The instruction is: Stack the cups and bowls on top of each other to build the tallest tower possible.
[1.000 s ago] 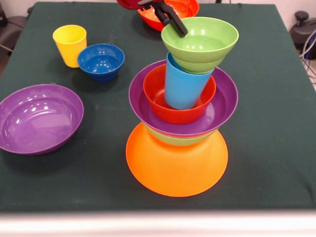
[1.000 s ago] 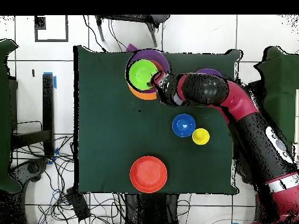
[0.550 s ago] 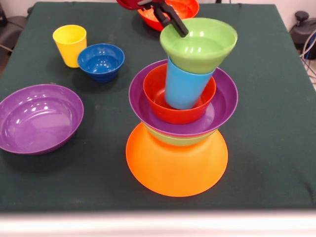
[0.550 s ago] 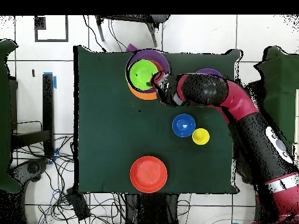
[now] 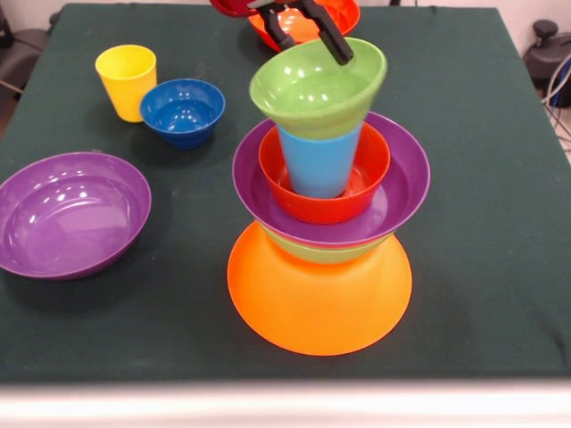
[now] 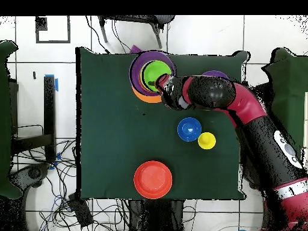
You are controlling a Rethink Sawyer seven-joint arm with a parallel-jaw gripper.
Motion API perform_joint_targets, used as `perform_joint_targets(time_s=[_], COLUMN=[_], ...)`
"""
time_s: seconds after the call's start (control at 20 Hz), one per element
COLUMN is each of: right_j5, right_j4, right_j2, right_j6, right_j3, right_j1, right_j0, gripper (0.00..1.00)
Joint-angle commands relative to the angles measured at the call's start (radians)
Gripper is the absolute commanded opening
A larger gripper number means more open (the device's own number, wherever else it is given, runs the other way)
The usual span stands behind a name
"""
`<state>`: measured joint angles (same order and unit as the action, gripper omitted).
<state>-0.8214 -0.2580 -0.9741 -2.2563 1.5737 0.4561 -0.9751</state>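
1. The tower (image 5: 319, 223) stands at the middle of the green table (image 5: 482, 267), nearer the front edge in the front view. Its base is a big upturned orange bowl (image 5: 319, 299).
2. Above the base sits a green bowl (image 5: 312, 251) of which only a thin rim shows, then a wide purple bowl (image 5: 397, 192), then a red-orange bowl (image 5: 357, 192) nested inside it.
3. A light blue cup (image 5: 318, 160) stands upright in the red-orange bowl.
4. On top of the cup rests a second, light green bowl (image 5: 314, 85), tilted with its far rim raised and its opening leaning toward the camera and to the picture's left.
5. The gripper (image 5: 303, 27) comes down from the top edge. One black finger (image 5: 330, 40) touches the raised far rim of the tilted bowl, the other stands apart behind it, so the fingers look spread with the rim between them; whether they pinch it is hard to tell.
6. A yellow cup (image 5: 126, 80) stands near the far left corner, with a small dark blue bowl (image 5: 182, 111) just beside it.
7. A second purple bowl (image 5: 70, 212) sits alone, opening up, at the left edge.
8. Another red-orange bowl (image 6: 153, 179) lies behind the gripper in the front view, well apart from the tower in the overhead view.
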Motion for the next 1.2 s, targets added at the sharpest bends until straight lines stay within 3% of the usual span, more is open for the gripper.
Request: perform_joint_targets(time_s=[0.05,1.2], right_j5=[-0.020,-0.058], right_j4=[-0.075,-0.078], right_j2=[0.056,0.071], right_j6=[0.172,0.160], right_j3=[-0.033,-0.050], right_j1=[0.000,0.017], right_j0=[0.042,0.048], gripper=[1.00,1.00])
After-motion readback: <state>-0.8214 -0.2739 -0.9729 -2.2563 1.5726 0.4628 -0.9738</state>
